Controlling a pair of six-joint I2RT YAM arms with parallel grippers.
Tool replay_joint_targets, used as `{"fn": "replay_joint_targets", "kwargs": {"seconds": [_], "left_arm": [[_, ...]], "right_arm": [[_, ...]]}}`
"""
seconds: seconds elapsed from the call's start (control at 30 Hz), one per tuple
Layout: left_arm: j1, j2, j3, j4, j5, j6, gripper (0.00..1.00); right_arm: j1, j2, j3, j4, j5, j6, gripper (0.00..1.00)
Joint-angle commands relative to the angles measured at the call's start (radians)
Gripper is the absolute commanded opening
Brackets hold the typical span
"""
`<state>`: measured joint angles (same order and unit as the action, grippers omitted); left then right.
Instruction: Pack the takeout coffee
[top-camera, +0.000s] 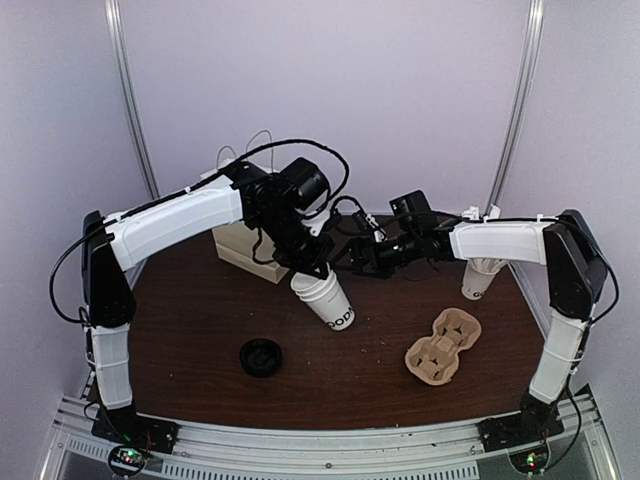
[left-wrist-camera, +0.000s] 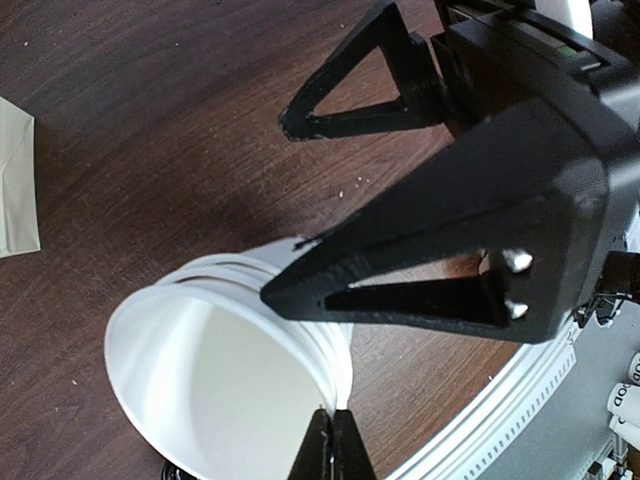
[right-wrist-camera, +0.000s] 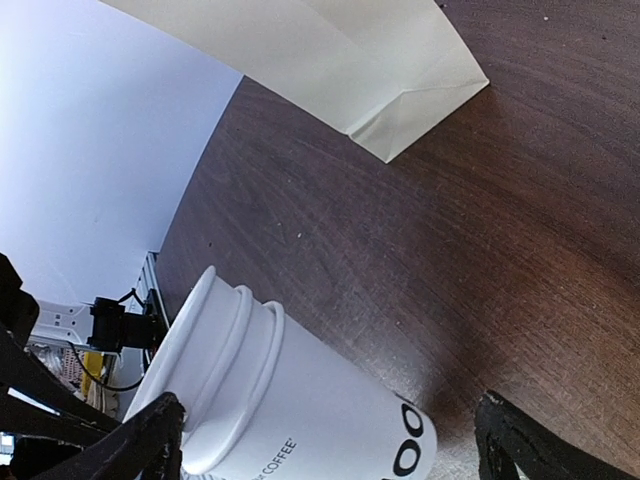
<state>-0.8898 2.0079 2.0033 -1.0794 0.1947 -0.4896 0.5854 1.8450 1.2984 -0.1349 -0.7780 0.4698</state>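
Layout on table (top-camera: 200, 310): paper bag (top-camera: 243, 248) far, left of centre. Nested cups (top-camera: 328, 300) at centre, just near-right of the bag, tilted, mouth to far-left, base to near-right. Left gripper (top-camera: 308, 270) pinches their rim from the far side. Right gripper (top-camera: 345, 262) comes in from the right, open, its fingers not yet around the cups. Lid (top-camera: 261, 356) flat on the table, near-left of the cups, apart from them. Pulp carrier (top-camera: 444, 345) near-right. Cup of sticks (top-camera: 477, 277) far right, behind the carrier, partly hidden by the right arm.

Small white paper cups (top-camera: 325, 300), nested, dark-lettered near the base, are held tilted and lidless; a round black plastic lid (top-camera: 262, 357) is laid flat nearby.
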Motion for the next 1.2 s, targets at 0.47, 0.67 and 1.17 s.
{"fn": "replay_joint_targets", "kwargs": {"seconds": [0.47,0.67,1.17], "left_arm": [[0.002,-0.105,-0.057,0.091,-0.060,-0.032,0.00],[0.002,-0.103,-0.084,0.104,-0.083,-0.033,0.00],[0.002,-0.094,-0.103,0.170,-0.033,-0.056,0.00]], "right_arm": [[0.001,0.039,-0.028,-0.105,0.190,-0.067,1.00],[-0.005,-0.057,-0.102,0.073,-0.036,-0.054,1.00],[0.033,-0.087,-0.134,0.200,-0.106,0.010,1.00]]}}
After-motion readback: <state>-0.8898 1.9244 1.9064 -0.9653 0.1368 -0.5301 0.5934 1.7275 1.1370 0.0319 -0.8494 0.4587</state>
